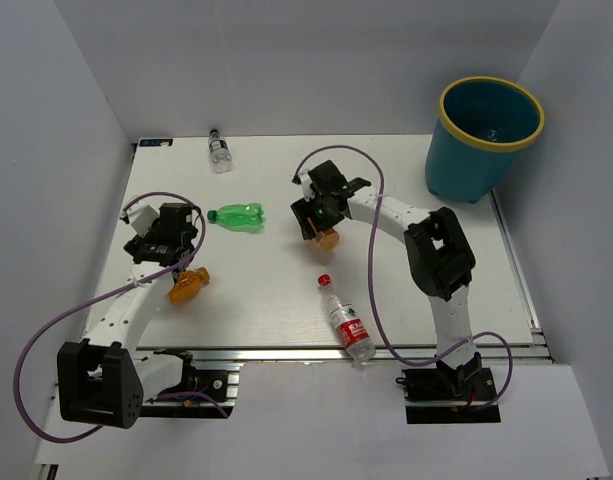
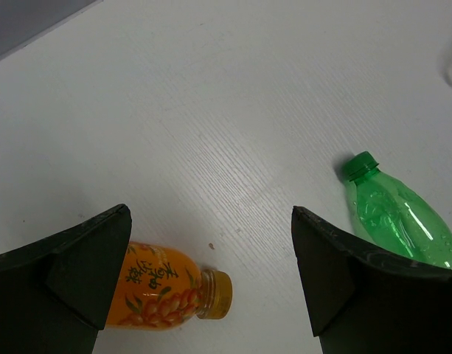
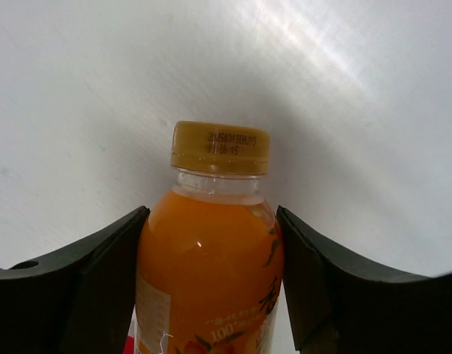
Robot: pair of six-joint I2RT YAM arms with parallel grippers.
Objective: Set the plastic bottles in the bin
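My right gripper (image 1: 322, 228) is shut on an orange bottle (image 3: 211, 265) with a yellow cap, its fingers (image 3: 100, 280) pressed on both sides; the bottle (image 1: 325, 238) hangs just above mid-table. My left gripper (image 1: 176, 262) is open over the table at the left. A second orange bottle (image 2: 163, 287) lies partly under its left finger, also seen in the top view (image 1: 186, 286). A green bottle (image 1: 236, 215) lies between the arms and shows in the left wrist view (image 2: 399, 221). A red-capped, red-labelled clear bottle (image 1: 345, 318) lies near the front edge. A dark-capped clear bottle (image 1: 219, 150) lies at the back. The teal bin (image 1: 482, 138) stands at the far right corner.
White walls enclose the table on the left, back and right. Purple cables loop from both arms over the table. The metal rail of the table's front edge (image 1: 286, 352) runs between the arm bases.
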